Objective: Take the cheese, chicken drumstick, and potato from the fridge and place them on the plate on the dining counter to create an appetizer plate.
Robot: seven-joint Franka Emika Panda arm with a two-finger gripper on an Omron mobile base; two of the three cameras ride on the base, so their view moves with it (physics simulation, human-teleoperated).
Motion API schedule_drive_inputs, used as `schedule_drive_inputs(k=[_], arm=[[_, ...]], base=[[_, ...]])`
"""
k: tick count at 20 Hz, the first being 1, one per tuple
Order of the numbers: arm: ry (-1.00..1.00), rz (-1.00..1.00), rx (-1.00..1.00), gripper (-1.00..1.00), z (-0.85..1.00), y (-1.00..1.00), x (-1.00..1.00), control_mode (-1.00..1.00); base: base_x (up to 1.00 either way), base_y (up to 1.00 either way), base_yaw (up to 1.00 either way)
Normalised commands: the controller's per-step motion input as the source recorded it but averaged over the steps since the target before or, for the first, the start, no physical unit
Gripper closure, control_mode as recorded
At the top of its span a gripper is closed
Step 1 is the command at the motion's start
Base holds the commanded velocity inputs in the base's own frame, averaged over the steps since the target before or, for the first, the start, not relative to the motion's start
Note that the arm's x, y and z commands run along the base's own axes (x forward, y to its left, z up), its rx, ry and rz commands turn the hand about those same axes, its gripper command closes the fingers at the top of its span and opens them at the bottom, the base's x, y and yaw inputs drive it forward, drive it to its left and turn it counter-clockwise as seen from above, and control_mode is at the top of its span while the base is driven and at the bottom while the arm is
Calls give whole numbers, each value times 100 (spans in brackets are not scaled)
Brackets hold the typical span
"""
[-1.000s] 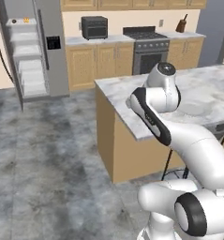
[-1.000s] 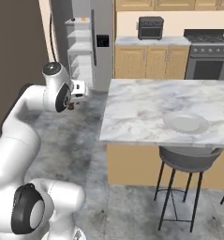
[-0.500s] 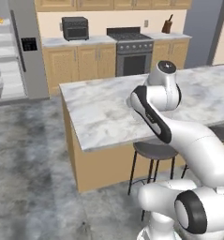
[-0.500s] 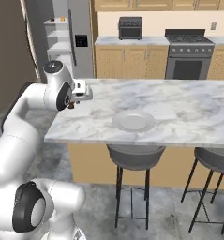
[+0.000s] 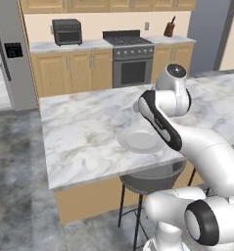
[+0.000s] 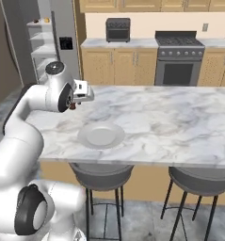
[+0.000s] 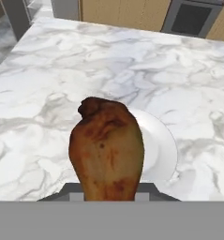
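Hand view looking down past a dark brown chicken drumstick [image 7: 107, 150], thick end up, gripped tight in the closed jaws and hanging above the near edge of the pale round plate [image 7: 162, 150]. Sitting bare on the white, grey-veined worktop [image 5: 84, 132] of the dining island in the left base view, plate [image 5: 139, 140] holding no food yet. Hovering in the right base view beside the island's left end, gripper [image 6: 74, 104] with a small dark tip of the drumstick [image 6: 73, 107] showing beneath it, near the plate [image 6: 101, 134] but not over its middle. Having swung round over the last second: fridge [image 6: 50, 40], earlier large and close at the left, now mostly cut off at the far left edge of the left base view, island now filling the foreground, so base driving rather than things moving. Meaning, as a judgement: carrying leg nearly finished, lowering and releasing onto the plate coming next, cheese and potato not yet on the plate.
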Motion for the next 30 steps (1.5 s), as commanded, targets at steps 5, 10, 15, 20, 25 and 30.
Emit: schedule_drive_inputs(k=[5,10,15,20,25,30], arm=[[0,0,0,100,0,0,0,100],[0,0,0,100,0,0,0,100],[0,0,0,100,0,0,0,100],[3,-3,0,100,-26,-25,0,-100],[14,-2,0,100,-46,-53,1,-100],[16,0,0,100,-54,-60,0,-100]], base=[[90,-5,0],[48,0,0],[2,-7,0],[0,-3,0],[0,0,0],[0,0,0]])
